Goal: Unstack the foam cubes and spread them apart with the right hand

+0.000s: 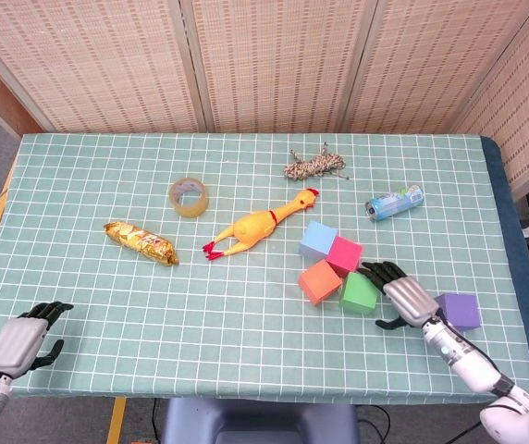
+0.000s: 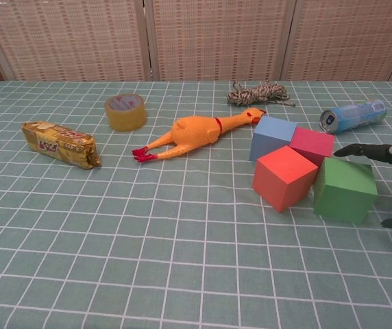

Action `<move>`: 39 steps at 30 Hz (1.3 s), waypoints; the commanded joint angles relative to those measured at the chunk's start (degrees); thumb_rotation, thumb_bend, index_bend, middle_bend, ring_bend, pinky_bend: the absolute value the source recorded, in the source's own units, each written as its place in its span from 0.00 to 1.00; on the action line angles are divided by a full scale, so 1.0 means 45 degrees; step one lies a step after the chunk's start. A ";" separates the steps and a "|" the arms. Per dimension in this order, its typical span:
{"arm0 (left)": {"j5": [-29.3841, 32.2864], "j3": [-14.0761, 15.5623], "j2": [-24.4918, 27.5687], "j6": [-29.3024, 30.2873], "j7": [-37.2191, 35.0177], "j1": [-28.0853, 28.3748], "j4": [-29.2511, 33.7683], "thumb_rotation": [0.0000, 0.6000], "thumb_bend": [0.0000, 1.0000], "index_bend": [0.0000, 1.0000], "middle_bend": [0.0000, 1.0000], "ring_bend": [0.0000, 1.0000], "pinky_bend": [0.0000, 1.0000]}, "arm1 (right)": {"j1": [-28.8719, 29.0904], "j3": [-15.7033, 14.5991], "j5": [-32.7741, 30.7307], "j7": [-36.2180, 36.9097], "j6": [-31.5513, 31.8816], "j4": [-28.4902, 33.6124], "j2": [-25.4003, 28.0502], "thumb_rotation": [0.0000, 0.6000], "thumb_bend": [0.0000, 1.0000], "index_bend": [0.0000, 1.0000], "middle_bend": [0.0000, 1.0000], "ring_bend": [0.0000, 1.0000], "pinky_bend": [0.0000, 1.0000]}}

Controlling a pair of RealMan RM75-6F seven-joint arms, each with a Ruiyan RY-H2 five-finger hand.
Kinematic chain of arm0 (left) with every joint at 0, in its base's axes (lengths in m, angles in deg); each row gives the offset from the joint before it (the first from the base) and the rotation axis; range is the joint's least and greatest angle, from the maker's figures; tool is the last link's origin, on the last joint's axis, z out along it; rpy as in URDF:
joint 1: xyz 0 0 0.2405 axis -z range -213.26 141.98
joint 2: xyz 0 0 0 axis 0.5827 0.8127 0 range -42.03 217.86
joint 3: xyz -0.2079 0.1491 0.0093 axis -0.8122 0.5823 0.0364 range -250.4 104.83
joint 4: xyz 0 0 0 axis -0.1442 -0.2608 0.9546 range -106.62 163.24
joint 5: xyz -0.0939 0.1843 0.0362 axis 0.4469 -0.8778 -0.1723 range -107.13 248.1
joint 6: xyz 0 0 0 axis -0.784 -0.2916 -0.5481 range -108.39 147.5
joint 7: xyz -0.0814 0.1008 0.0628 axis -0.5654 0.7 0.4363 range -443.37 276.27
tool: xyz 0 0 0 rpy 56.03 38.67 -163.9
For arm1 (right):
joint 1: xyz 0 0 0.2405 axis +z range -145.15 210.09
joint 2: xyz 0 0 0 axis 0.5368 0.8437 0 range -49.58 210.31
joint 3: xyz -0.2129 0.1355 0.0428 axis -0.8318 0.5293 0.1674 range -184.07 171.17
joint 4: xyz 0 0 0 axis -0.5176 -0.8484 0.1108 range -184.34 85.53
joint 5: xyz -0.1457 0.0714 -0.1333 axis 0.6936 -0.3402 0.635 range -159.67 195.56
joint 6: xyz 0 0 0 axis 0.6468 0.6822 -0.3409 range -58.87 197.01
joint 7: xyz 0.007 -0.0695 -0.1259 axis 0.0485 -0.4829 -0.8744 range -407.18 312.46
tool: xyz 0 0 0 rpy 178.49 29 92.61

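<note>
Four foam cubes are being found clustered just right of the rubber chicken (image 1: 257, 225), all on the tablecloth, none stacked: blue cube (image 1: 319, 240) nearest the chicken's head end, pink cube (image 1: 345, 252) touching it on the far side from the chicken, red cube (image 1: 319, 281) below those, green cube (image 1: 360, 292) beside red. Purple cube (image 1: 458, 310) is being seen well apart, further from the chicken, beyond the R hand. R hand (image 1: 401, 294) is being held just beside the green cube, on the side away from the chicken; fingers spread, nothing grasped; contact w/ cube can't be told. L hand (image 1: 24, 337) is being rested far from the chicken at the near table edge, fingers loosely apart, holding nothing. Judgement: cubes are prob. light, soft, compressible, matte so not slippery; likely to slide on cloth if nudged. Green is best being taken across opposite free faces, light squeeze, w/o dragging neighbours.
</note>
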 commanded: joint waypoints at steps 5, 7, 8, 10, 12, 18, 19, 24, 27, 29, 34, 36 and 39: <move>-0.0001 0.0018 -0.0023 -0.0043 0.0044 0.0015 0.0005 1.00 0.47 0.20 0.20 0.18 0.39 | -0.0211 -0.0018 -0.0159 -0.0416 0.0158 0.0499 0.0183 1.00 0.06 0.00 0.00 0.00 0.02; -0.0009 0.0029 -0.0034 -0.0070 0.0086 0.0029 0.0014 1.00 0.47 0.20 0.20 0.18 0.39 | -0.0249 0.0048 -0.0294 -0.0551 0.0119 0.0450 -0.0032 1.00 0.06 0.00 0.00 0.00 0.02; -0.0016 0.0031 -0.0037 -0.0067 0.0100 0.0030 0.0018 1.00 0.47 0.20 0.20 0.18 0.39 | -0.0258 0.0076 -0.0354 -0.0552 0.0087 0.0413 -0.0149 1.00 0.06 0.00 0.00 0.00 0.02; -0.0029 0.0028 -0.0036 -0.0040 0.0107 0.0024 0.0022 1.00 0.47 0.21 0.20 0.18 0.39 | -0.0264 0.0140 -0.0446 -0.0491 0.0033 0.0274 -0.0448 1.00 0.06 0.00 0.00 0.00 0.03; -0.0028 0.0018 -0.0025 0.0003 0.0073 0.0007 0.0013 1.00 0.47 0.21 0.20 0.18 0.39 | -0.0257 0.0204 -0.0504 -0.0365 0.0000 0.0082 -0.0761 1.00 0.06 0.00 0.00 0.00 0.04; -0.0047 -0.0008 0.0024 0.0092 -0.0059 -0.0023 -0.0012 1.00 0.47 0.21 0.20 0.18 0.39 | -0.0363 0.0510 -0.0440 0.0106 0.0634 -0.0892 -0.1870 1.00 0.06 0.00 0.00 0.00 0.21; -0.0059 -0.0007 0.0027 0.0106 -0.0069 -0.0027 -0.0014 1.00 0.47 0.21 0.20 0.18 0.39 | -0.0384 0.0493 -0.0351 0.0274 0.0759 -0.1027 -0.1997 1.00 0.06 0.00 0.00 0.00 0.26; -0.0107 0.0005 0.0043 0.0137 -0.0105 -0.0039 -0.0020 1.00 0.47 0.21 0.20 0.18 0.39 | -0.0570 0.0644 0.0119 0.0770 0.2003 -0.2151 -0.2772 1.00 0.06 0.15 0.25 0.26 0.53; -0.0105 0.0003 0.0037 0.0133 -0.0110 -0.0039 -0.0019 1.00 0.47 0.20 0.20 0.18 0.39 | -0.0742 0.0820 0.0420 0.0904 0.3121 -0.3210 -0.3404 1.00 0.10 0.29 0.41 0.45 0.70; -0.0100 0.0000 0.0030 0.0126 -0.0094 -0.0034 -0.0024 1.00 0.47 0.20 0.20 0.18 0.39 | -0.0809 0.0902 0.0568 0.0932 0.3676 -0.3806 -0.3718 1.00 0.12 0.38 0.48 0.54 0.79; -0.0083 0.0009 0.0011 0.0081 -0.0036 -0.0020 -0.0016 1.00 0.47 0.20 0.20 0.18 0.39 | -0.0939 0.0929 0.0793 0.1109 0.4521 -0.4848 -0.4173 1.00 0.15 0.47 0.57 0.63 0.88; -0.0085 0.0010 0.0013 0.0076 -0.0038 -0.0017 -0.0007 1.00 0.47 0.21 0.20 0.18 0.39 | -0.0991 0.0904 0.0845 0.1294 0.4730 -0.4849 -0.4129 1.00 0.15 0.48 0.57 0.63 0.88; -0.0073 0.0007 0.0020 0.0086 -0.0049 -0.0026 -0.0011 1.00 0.47 0.21 0.20 0.18 0.39 | -0.1149 0.0713 0.1001 0.1339 0.5012 -0.4243 -0.3643 1.00 0.15 0.48 0.57 0.63 0.88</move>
